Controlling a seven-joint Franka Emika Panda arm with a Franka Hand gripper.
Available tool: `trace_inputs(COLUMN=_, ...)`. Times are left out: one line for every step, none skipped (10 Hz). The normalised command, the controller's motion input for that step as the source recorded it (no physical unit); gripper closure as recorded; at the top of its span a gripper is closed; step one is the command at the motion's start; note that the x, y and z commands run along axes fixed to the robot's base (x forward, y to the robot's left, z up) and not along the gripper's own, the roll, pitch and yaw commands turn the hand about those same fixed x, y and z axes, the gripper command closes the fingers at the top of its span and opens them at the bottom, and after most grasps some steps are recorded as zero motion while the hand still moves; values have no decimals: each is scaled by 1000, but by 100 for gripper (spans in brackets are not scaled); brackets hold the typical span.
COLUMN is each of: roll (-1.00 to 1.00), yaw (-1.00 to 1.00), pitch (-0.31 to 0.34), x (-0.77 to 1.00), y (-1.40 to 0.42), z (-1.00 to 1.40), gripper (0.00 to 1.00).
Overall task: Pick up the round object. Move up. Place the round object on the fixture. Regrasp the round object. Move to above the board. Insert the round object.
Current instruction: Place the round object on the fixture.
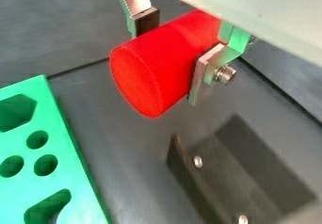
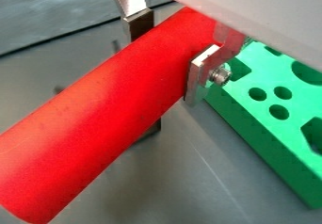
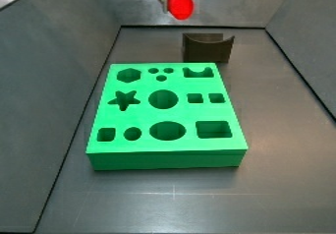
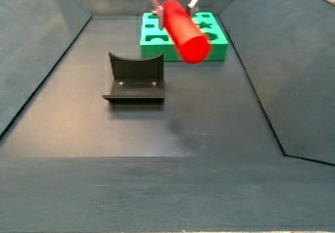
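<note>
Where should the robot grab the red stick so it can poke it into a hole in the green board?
Probably near one end, fingers across its round sides. Right now the end effector clamps the round object close to one end while it lies sideways in the air, most of its length sticking out past the fingers. Resting it on the fixture first would allow a grip with the peg pointing down at the board.

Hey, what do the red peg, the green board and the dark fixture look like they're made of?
Red peg, held in the hand above the floor: probably plastic, smooth with a soft sheen. Green board: likely matte plastic, uniform colour, crisp cut-outs. Dark fixture: dull black, possibly plastic or coated metal; I can't tell which.
</note>
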Motion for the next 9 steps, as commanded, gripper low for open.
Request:
trace_inputs(roll=-112, yaw=-954, pitch=101, x=1000, y=-45, z=-90, gripper=100)
trace_inputs(roll=-115, yaw=-613, pitch=114, x=876, y=-23, z=-53, gripper=100)
trace_inputs(roll=-117, yaw=-406, pitch=125, x=771, y=-10, z=-33, gripper=100)
trace_inputs(roll=-119, yaw=-227, pitch=140, x=642, y=0, z=-16, gripper=100)
trace_inputs(roll=-1000, yaw=-67, pitch=45, x=837, y=-84, z=747, gripper=100)
trace_inputs(roll=-1000, yaw=-52, pitch=50, x=711, y=-64, z=718, gripper=100)
trace_inputs(roll=-1000, yaw=-55, pitch=57, x=581, y=-12, z=564, gripper=100)
trace_inputs(roll=-1000, yaw=-58, pitch=64, x=386, y=7, z=296, gripper=100)
trace_inputs(roll=-1000, yaw=-59, pitch=67, x=299, y=16, z=161, gripper=100)
